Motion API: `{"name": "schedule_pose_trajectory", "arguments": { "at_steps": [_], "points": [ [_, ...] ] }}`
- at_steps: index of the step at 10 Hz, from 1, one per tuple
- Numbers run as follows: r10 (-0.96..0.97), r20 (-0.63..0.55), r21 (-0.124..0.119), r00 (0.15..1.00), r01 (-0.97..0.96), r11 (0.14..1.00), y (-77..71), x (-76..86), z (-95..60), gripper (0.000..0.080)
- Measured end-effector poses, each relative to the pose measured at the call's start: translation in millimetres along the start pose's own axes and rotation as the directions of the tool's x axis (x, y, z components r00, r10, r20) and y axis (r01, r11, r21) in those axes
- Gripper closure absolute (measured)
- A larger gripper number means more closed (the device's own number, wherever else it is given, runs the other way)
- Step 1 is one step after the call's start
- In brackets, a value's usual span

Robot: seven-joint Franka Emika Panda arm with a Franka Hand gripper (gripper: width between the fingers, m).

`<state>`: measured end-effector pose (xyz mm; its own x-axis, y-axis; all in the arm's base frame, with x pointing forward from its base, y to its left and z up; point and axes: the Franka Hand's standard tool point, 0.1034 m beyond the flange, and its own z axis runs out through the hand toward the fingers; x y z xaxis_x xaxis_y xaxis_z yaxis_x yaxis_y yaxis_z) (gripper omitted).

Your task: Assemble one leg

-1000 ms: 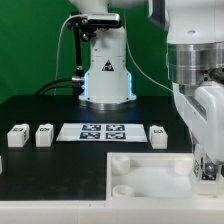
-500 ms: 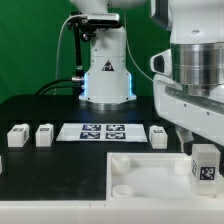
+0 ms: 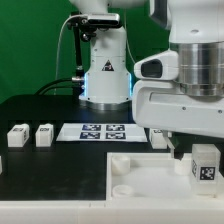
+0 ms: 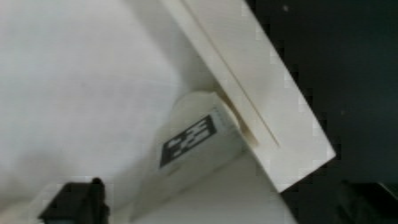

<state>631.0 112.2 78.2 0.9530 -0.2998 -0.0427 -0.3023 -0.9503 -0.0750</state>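
Note:
One leg (image 3: 204, 163), a small white block with a tag on its face, stands at the near right corner of the large white tray-like part (image 3: 140, 178). In the wrist view the leg (image 4: 192, 140) lies against that part's raised rim (image 4: 267, 100). My gripper (image 3: 184, 148) hangs just above this leg. It is open and holds nothing, and the leg is beyond its fingertips (image 4: 75, 200). Two more legs (image 3: 16, 136) (image 3: 44, 134) stand at the left, and another (image 3: 158, 135) is partly hidden behind my hand.
The marker board (image 3: 100, 131) lies flat in the middle of the black table. The arm's base (image 3: 104, 70) stands behind it. My wrist and hand fill the upper right of the exterior view.
My gripper was around the leg at the tray part's corner. It has let go. The leg stays standing there.

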Motion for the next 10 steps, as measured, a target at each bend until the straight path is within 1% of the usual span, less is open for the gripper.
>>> {"name": "schedule_pose_trajectory", "arguments": {
  "at_steps": [1, 2, 3, 4, 5, 6, 7, 8, 10],
  "points": [
    [-0.154, 0.001, -0.011, 0.988, 0.154, 0.988, 0.4, -1.0, 1.1, 0.0151],
    [-0.255, 0.002, -0.014, 0.967, 0.255, 0.967, 0.5, -1.4, 1.9, 0.0151],
    [-0.316, -0.009, -0.013, 0.949, 0.316, 0.949, 1.6, 1.3, 1.3, 0.0151],
    [-0.274, -0.009, -0.013, 0.962, 0.274, 0.962, 1.1, 1.0, 1.6, 0.0268],
    [-0.25, -0.01, -0.013, 0.968, 0.25, 0.968, 1.1, 0.9, 1.7, 0.0268],
    [-0.222, -0.01, -0.011, 0.975, 0.222, 0.975, 1.2, 1.0, 1.7, 0.0403],
    [-0.118, -0.011, -0.009, 0.993, 0.118, 0.993, 0.8, 0.7, 1.9, 0.0508],
    [-0.05, -0.011, -0.009, 0.999, 0.05, 0.999, 0.8, 0.6, 2.1, 0.0508],
    [0.198, -0.011, -0.005, 0.98, -0.198, 0.98, 1.3, 0.7, 2.3, 0.0508]
  ]
}}
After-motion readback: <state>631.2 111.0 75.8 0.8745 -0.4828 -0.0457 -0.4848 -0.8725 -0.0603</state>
